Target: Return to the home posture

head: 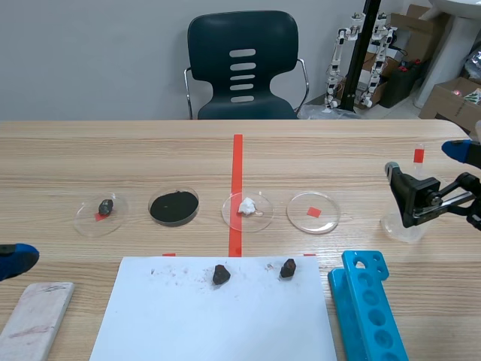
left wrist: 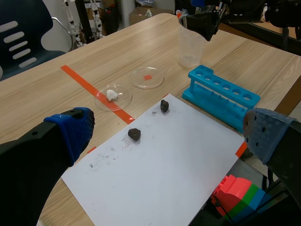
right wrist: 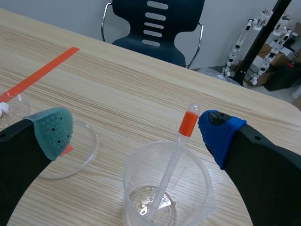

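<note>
Black end effectors (left wrist: 167, 134) (right wrist: 136, 132), both spread wide.

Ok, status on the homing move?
Left gripper jaws open, empty. Right gripper jaws open, over beaker. Pipette stands up between them, could snag on retract.

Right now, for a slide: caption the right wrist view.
Open right gripper poised at a clear beaker holding a pipette.

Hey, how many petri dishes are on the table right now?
4 petri dishes in a row beyond the white paper: the leftmost dish holds a dark lump, the second dish black powder, the third dish a white lump, the rightmost dish nothing. None seems hidden.
</note>
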`<action>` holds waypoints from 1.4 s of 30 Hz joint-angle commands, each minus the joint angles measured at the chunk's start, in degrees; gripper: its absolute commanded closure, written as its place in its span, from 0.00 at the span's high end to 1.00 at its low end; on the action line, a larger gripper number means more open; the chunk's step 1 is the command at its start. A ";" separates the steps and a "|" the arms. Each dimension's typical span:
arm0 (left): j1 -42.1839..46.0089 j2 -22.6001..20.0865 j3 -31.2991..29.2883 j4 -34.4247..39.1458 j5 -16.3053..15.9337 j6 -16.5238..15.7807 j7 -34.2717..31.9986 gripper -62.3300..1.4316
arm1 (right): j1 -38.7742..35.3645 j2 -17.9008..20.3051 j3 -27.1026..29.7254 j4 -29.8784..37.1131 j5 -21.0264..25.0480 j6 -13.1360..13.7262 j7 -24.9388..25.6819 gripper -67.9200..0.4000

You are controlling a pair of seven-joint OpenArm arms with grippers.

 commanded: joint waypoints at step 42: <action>0.02 0.28 0.22 0.35 -0.35 -0.07 -0.96 1.00 | -24.48 4.92 3.50 23.06 0.61 -0.17 10.97 1.00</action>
